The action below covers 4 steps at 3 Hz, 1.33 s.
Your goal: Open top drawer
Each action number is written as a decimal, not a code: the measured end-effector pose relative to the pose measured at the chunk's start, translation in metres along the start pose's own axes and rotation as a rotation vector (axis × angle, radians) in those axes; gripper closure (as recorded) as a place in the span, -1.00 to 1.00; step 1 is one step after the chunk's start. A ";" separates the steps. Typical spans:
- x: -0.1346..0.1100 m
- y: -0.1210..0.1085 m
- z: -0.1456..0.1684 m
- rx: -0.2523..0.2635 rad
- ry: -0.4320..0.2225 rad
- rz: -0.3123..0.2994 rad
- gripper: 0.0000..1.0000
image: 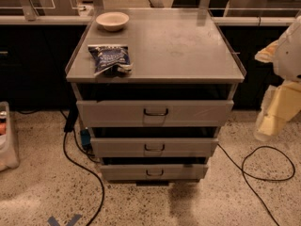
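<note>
The top drawer (155,113) is the widest grey drawer of the cabinet, with a small dark wire handle (155,112) at its centre. Its front stands a little forward of the cabinet, with a dark gap above it. Two narrower drawers (154,147) sit below it. My gripper (272,119) is at the right edge of the view, beside the cabinet and apart from it, about level with the top drawer. The white and yellow arm (289,55) rises above it.
A white bowl (112,20) and a blue snack bag (110,59) lie on the cabinet top (178,46). Black cables (80,166) run over the speckled floor on both sides. A white bin (7,140) stands at left. Dark counters stand behind.
</note>
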<state>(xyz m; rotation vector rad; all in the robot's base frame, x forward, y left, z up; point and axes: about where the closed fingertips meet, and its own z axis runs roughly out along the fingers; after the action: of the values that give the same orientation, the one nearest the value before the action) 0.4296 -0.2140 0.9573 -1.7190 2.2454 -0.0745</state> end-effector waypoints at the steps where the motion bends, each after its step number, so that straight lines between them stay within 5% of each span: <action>1: 0.002 0.009 0.038 -0.039 -0.008 0.015 -1.00; 3: -0.029 0.013 0.124 -0.053 -0.075 -0.045 -1.00; 4: -0.030 0.014 0.124 -0.053 -0.075 -0.046 -1.00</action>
<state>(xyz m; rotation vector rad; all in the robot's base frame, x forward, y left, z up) 0.4581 -0.1639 0.8423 -1.7700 2.1733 0.0390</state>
